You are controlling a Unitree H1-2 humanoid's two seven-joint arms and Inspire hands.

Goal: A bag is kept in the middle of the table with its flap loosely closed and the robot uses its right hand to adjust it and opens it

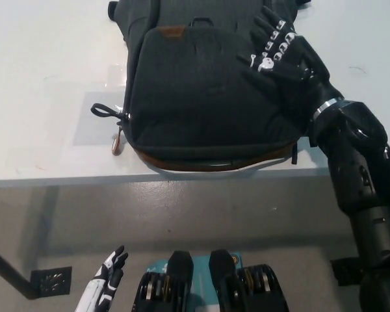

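Head view: right hand (281, 65) on bag (201, 91).

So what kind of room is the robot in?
Probably a lab or workshop, not a home. There is a plain white table on black metal legs, a bare grey floor, and only a bag under the right hand.

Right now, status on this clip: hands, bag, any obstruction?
Right hand flat on the bag, fingers spread, gripping nothing. Left hand idle low, below the table. Flap starting to come open. Nothing in the way.
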